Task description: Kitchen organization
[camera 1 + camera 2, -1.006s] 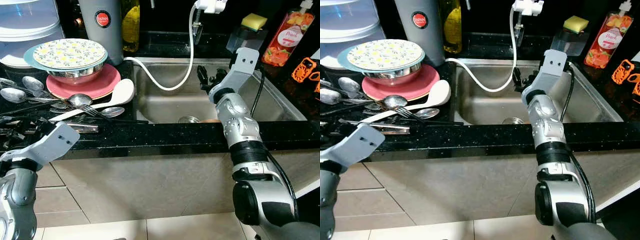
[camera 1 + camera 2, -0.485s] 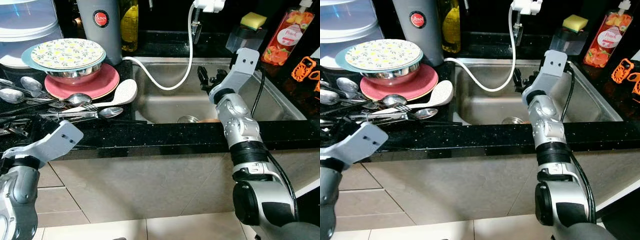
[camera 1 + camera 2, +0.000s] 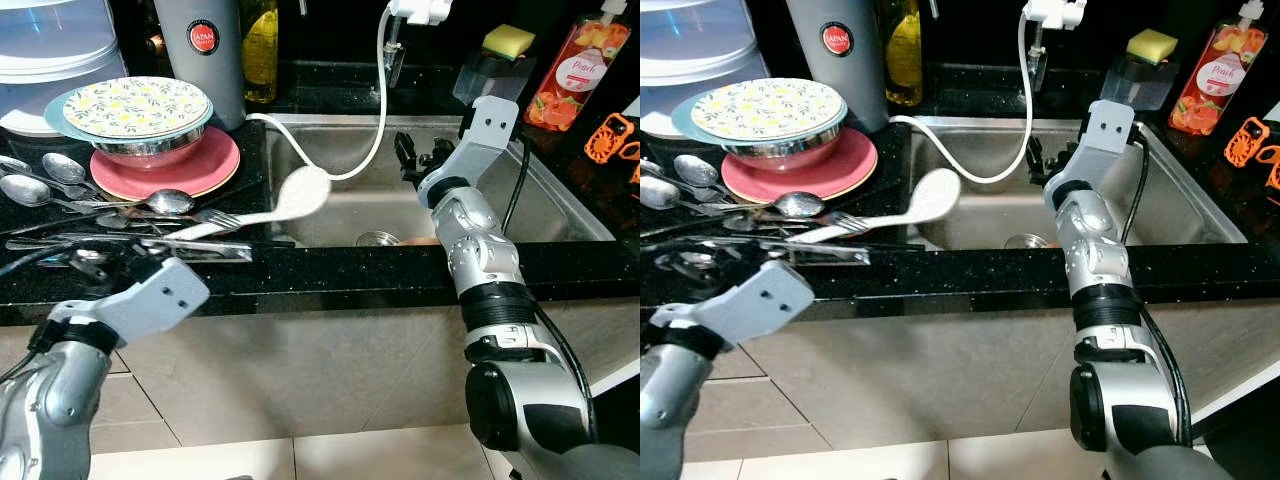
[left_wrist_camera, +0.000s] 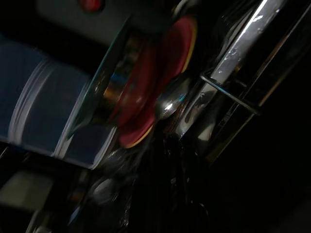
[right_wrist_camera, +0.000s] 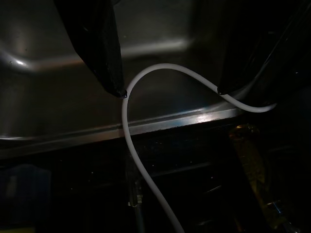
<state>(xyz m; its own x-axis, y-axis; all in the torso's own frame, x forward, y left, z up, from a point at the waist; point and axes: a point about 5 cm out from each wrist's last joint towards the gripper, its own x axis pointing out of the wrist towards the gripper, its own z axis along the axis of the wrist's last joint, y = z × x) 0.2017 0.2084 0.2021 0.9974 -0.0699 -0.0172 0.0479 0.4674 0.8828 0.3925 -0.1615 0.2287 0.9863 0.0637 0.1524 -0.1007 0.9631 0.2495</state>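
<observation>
Several spoons (image 3: 60,180) and a white rice paddle (image 3: 283,200) are lying on the black counter (image 3: 330,270), the paddle overhanging the sink (image 3: 560,215). The left gripper (image 3: 85,262) is sitting among them, fingers unreadable; the right gripper (image 5: 167,90) is hanging open over the basin. It should grasp handles singly.

The tall grey jug (image 3: 203,52) at the back of the counter has a round red sticker (image 3: 205,38) that says "JAPAN". The orange soap bottle (image 3: 578,66) on the right has a label with the word "Peach" on it.
</observation>
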